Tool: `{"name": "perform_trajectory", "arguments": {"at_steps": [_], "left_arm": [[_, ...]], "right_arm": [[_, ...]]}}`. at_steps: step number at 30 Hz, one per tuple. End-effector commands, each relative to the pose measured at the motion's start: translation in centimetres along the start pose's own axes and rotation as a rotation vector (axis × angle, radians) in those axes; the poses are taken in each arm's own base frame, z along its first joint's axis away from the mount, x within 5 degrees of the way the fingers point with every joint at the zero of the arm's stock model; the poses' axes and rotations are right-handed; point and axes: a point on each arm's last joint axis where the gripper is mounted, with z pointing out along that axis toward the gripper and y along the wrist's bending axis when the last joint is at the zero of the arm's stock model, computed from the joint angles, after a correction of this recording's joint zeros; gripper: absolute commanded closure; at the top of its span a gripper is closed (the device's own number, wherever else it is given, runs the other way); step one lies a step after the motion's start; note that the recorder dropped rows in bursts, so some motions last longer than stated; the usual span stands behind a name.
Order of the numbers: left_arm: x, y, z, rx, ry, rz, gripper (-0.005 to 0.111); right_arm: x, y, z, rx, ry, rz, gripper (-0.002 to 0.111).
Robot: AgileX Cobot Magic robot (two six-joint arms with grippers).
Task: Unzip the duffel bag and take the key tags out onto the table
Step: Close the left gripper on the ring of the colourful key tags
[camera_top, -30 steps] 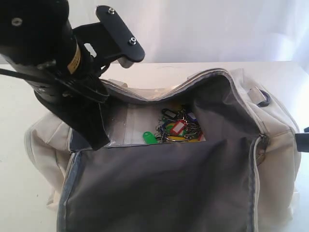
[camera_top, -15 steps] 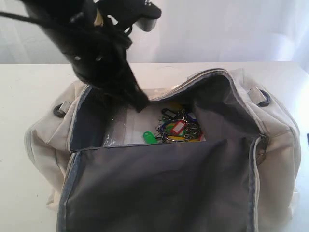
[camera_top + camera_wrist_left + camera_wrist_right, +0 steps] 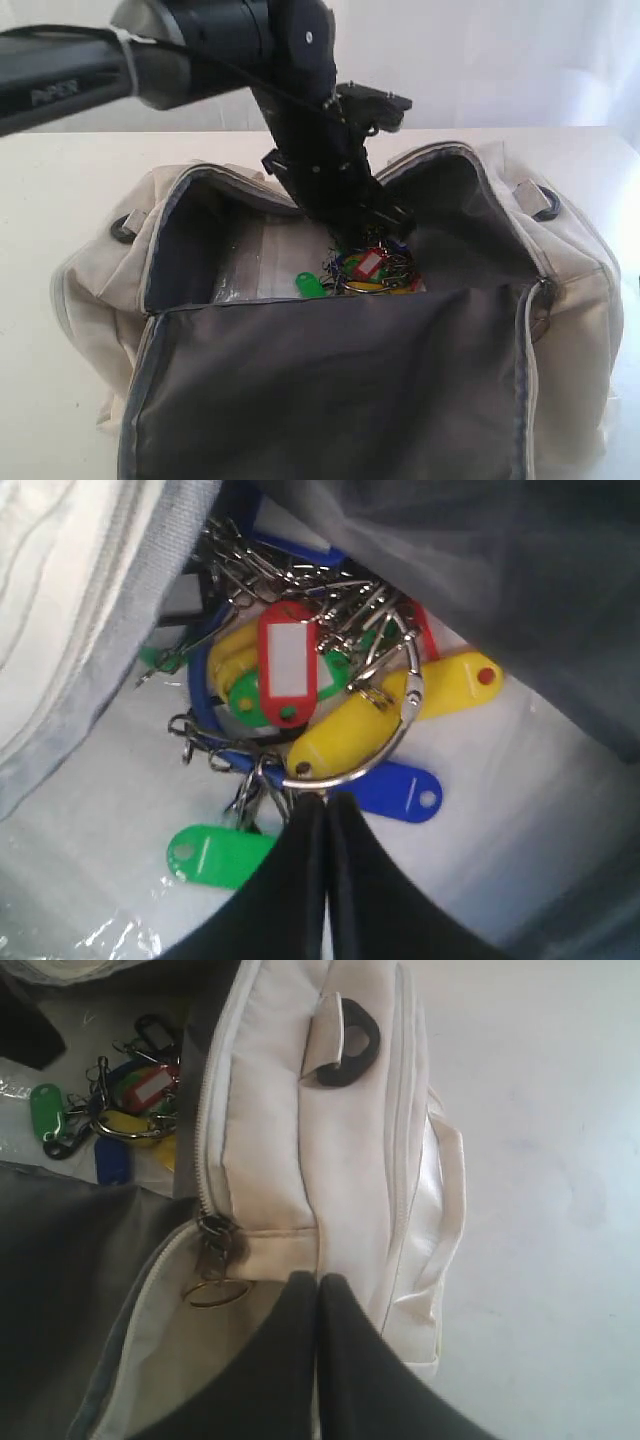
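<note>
Being entered from 11 o'clock in the exterior view, the duffel bag [image 3: 560, 260] is lying unzipped on the table [image 3: 60, 170], its dark-lined flap being spread toward 6 o'clock. The left gripper [image 3: 385, 222] is being held low inside the opening, with the key tags [image 3: 368, 270] bunched on the bag floor just at its 6 o'clock. In the left wrist view, that gripper [image 3: 326, 805] is being shown clenched, fingertips pressed together with nothing seen between them, right beside the large metal ring [image 3: 345, 776] threading the key tags [image 3: 290, 675]. In the right wrist view, the right gripper [image 3: 318, 1285] is likewise being kept clenched at the bag's end panel, beside the zipper pull [image 3: 212, 1235]; no cloth is being pinched. The unzipping is being judged done and the pick not yet made. With the jaws closed, the bunch is likely being risked to a push aside, not a grasp; and if only one tag is being caught after reopening, the loose rings may be snagged on the lining or the bundle may be dropped back inside.
</note>
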Motion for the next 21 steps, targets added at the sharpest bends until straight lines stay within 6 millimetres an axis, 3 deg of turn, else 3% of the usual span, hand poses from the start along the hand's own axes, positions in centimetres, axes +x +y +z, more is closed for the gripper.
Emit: {"name": "perform_trajectory", "arguments": {"at_steps": [1,7,8,21], "left_arm": [[-0.6,0.2,2.4,0.014,-0.024,-0.064,0.093],[-1.6,0.3,3.9,0.027,-0.072,-0.089,0.033],[-1.6,0.4,4.2,0.026,-0.072,-0.090,0.029],[-0.4,1.2,10.7,0.016,0.058,-0.119,0.031]], "right_arm": [[0.0,0.0,-0.2,-0.002,-0.010,0.005,0.108],[0.0,0.3,-0.1,-0.018,-0.005,-0.008,0.108],[0.0,0.4,-0.1,-0.022,-0.004,-0.014,0.108],[0.0,0.5,-0.1,-0.029,-0.007,-0.028,0.108]]}}
